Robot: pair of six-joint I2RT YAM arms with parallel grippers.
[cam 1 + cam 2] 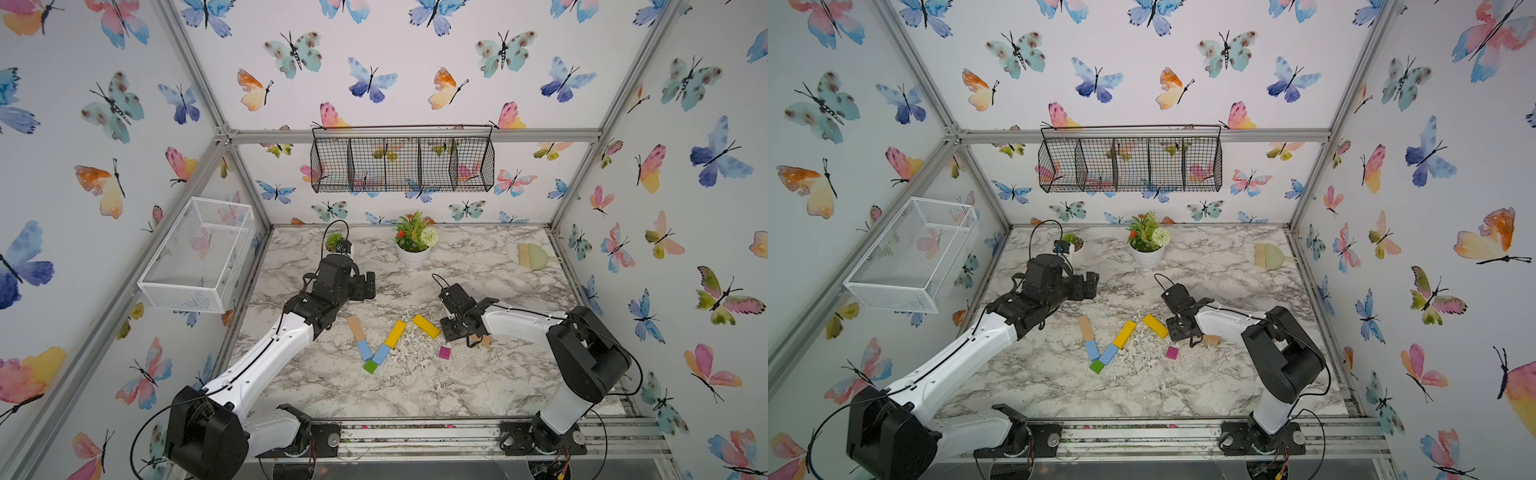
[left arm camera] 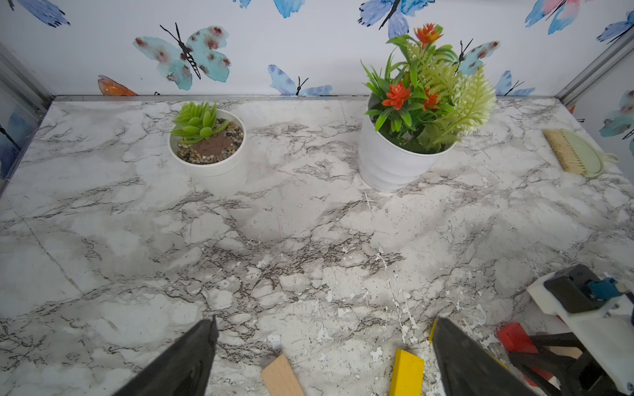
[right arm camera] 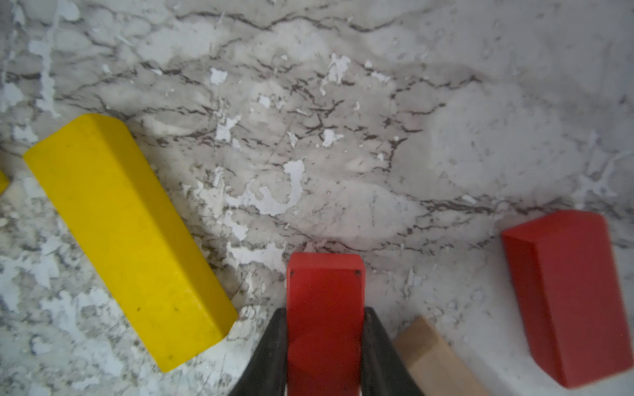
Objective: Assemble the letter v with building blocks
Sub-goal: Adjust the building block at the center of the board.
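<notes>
The right tool point(image 3: 325, 310) is clamped on a red block point(image 3: 324, 281) beside the loose yellow block point(image 3: 127, 236), and the left tool point(image 2: 326, 322) hangs open. The finished letter v point(image 1: 381, 353) lies mid-surface point(image 1: 415, 395). Its yellow-tipped arm probably needs no extending.

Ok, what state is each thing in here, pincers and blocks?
Left pincer: open, empty.
Right pincer: shut on red block.
V: finished, two blocks per arm, green cube at tip.
Spare yellow block: loose, beside V.
Pink cube: loose, unused.
Second red block: lying loose.
Spare tan block: loose.
</notes>
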